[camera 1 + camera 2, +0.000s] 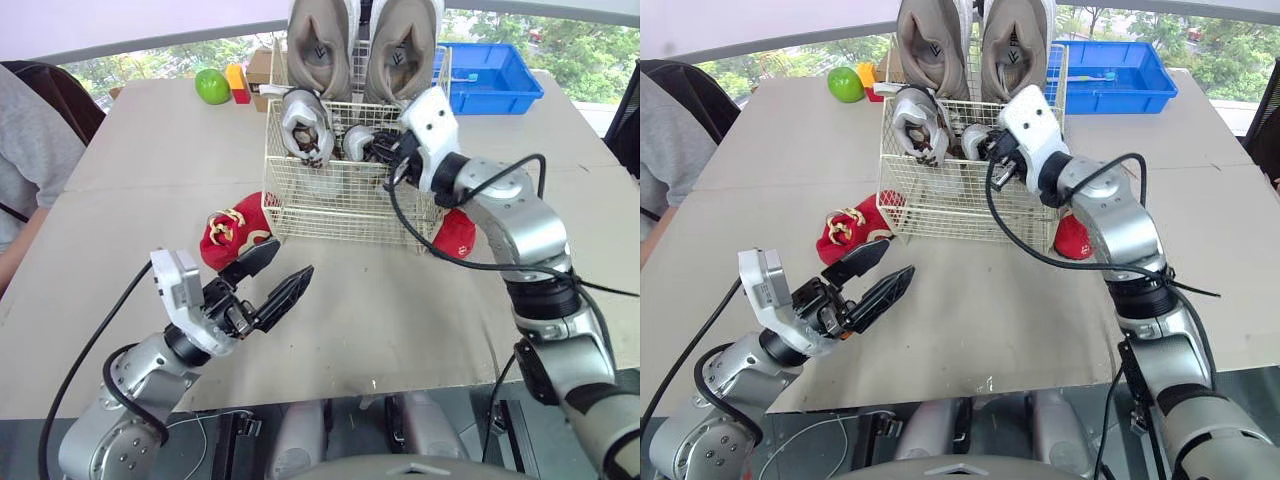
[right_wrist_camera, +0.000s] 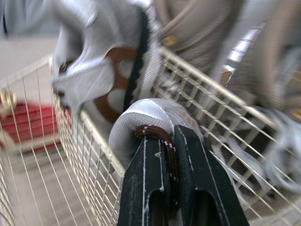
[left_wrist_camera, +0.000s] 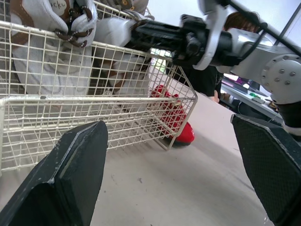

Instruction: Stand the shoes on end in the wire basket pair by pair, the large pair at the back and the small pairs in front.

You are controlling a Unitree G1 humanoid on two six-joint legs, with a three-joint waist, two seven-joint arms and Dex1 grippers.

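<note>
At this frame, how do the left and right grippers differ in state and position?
The left gripper is open and holds nothing; the right gripper is shut on the brown lace of a small grey shoe. The left gripper hovers over the table in front of the wire basket; the right gripper is at the basket's top. Both have two black fingers.

Large pair [image 1: 320, 45] partly beyond top edge.
</note>
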